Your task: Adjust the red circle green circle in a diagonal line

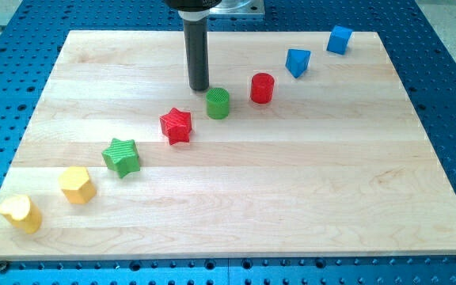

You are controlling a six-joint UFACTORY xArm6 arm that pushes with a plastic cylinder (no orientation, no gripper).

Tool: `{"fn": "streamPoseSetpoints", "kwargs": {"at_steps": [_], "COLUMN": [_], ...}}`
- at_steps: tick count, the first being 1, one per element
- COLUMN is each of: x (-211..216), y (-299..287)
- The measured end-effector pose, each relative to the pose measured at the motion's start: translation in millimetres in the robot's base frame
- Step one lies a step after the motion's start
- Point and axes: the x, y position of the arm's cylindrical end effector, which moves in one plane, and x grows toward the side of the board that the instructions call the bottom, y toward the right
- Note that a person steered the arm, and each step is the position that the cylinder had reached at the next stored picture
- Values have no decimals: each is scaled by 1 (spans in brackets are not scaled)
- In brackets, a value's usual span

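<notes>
Nearest you on the wooden desk (291,206), eight blocks run diagonally; your green circle (218,103) sits just right of my tip (199,88), red circle (262,88) beyond, tip holding nothing.

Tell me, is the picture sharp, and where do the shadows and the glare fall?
Camera view: sharp throughout, light even and soft; the red circle and green circle cast only faint, short shadows on the board; my tip, just up-left of the green circle, shows a pale sheen along the rod; no strong glare.
</notes>
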Motion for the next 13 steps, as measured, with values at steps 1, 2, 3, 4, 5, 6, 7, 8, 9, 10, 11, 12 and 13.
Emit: {"fn": "streamPoseSetpoints", "kwargs": {"at_steps": [1,2,3,4,5,6,7,8,9,10,11,12,13], "x": [-16,-4,-1,20,43,41,35,26,23,59,60,50,49], "y": [49,104,150,192,163,142,133,122,118,128,104,93,95]}}
